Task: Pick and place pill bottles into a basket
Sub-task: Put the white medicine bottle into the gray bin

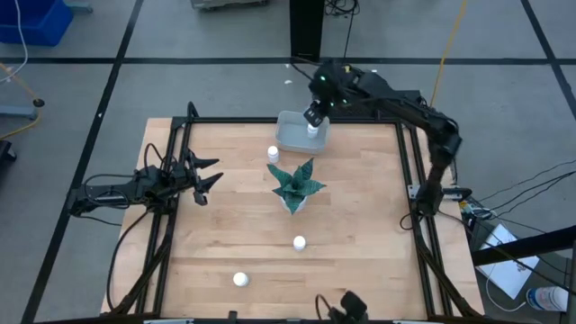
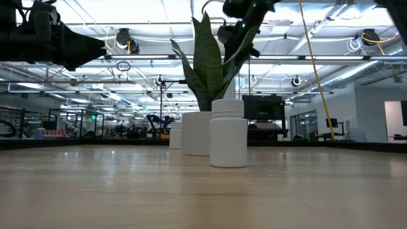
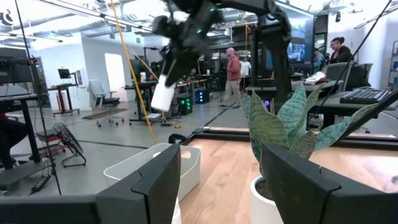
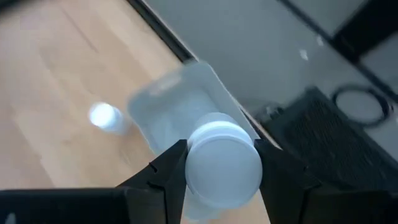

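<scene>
The pale grey-blue basket (image 1: 297,135) sits at the table's far edge. My right gripper (image 1: 312,121) hangs above it, shut on a white pill bottle (image 4: 221,165). Three more pill bottles stand on the table: one just near-left of the basket (image 1: 273,154), one in front of the plant (image 1: 299,242), one near the front edge (image 1: 240,280). My left gripper (image 1: 211,176) is open and empty at the table's left side, above the wood. My right gripper pinches the pill bottle's body just below its round cap (image 4: 224,158) between its two fingers (image 4: 168,171), one on each side. The fingers point down from above. The bottle hangs tilted, lifted clear above the basket (image 3: 163,93).
A green spiky plant in a white pot (image 1: 295,187) stands mid-table, between the basket and the nearer bottles. A black frame rail (image 1: 409,180) runs along the table's sides. People stand in the room beyond the table's right side.
</scene>
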